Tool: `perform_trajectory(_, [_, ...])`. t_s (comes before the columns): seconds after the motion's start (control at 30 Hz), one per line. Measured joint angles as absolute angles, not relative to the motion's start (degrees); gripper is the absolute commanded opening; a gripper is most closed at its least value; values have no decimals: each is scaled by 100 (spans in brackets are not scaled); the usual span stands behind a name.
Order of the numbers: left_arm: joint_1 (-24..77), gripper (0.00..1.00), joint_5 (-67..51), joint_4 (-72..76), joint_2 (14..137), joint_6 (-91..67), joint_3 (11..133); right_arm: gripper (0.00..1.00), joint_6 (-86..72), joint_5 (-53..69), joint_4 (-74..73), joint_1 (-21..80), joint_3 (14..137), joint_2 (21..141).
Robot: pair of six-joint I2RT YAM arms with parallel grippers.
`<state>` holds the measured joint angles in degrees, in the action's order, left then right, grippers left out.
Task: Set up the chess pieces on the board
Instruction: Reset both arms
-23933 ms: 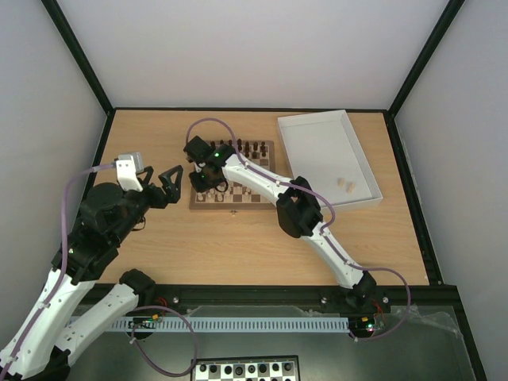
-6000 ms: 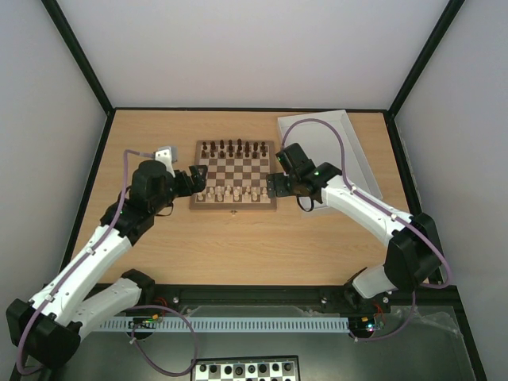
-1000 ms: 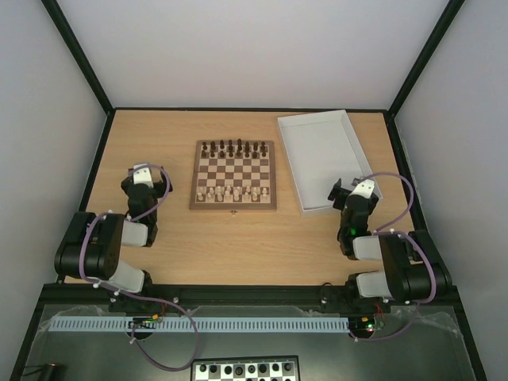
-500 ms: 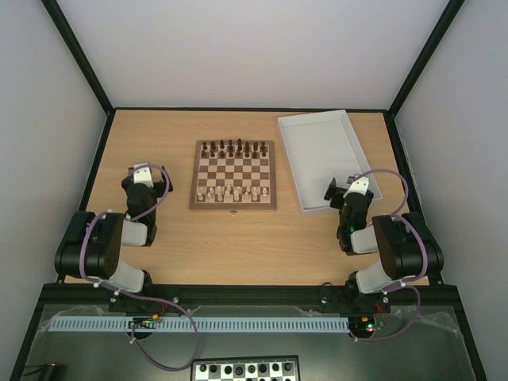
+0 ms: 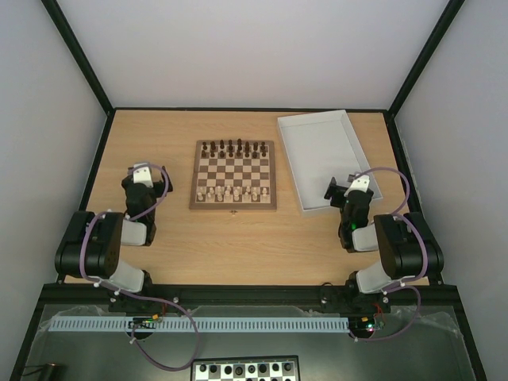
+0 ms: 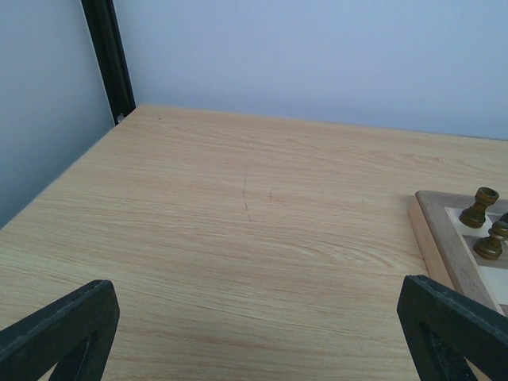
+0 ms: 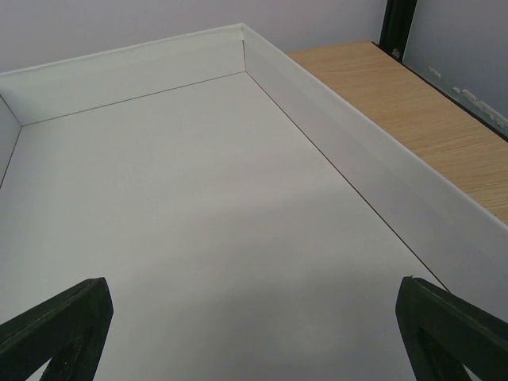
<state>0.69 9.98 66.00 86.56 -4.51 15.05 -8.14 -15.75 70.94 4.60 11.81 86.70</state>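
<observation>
One board (image 5: 234,171) lies on the tabletop (image 5: 238,238), between two arms and well apart from both. It is square, so no side is longer, and its edges run parallel to the tabletop's. The chess pieces (image 5: 228,193) stand upright in the two rows nearest the arms, and the dark pieces (image 5: 234,148) stand along the far side. Both sets are too small to count from above, though the left wrist view shows two dark ones clearly at a board corner. One white tray (image 5: 321,151) sits to the right, its long axis running near to far. The left claw (image 6: 258,321) stands wide apart over bare wood, gripping nothing. The right claw (image 7: 254,321) is equally spread above the tray's floor, touching nothing.
</observation>
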Motion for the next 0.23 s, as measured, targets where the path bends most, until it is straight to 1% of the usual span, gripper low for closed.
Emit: perform_trajectory(0.23, [-64, 100, 834, 6602, 8656, -473, 1505, 99, -814, -1505, 7057, 445, 1212, 8670])
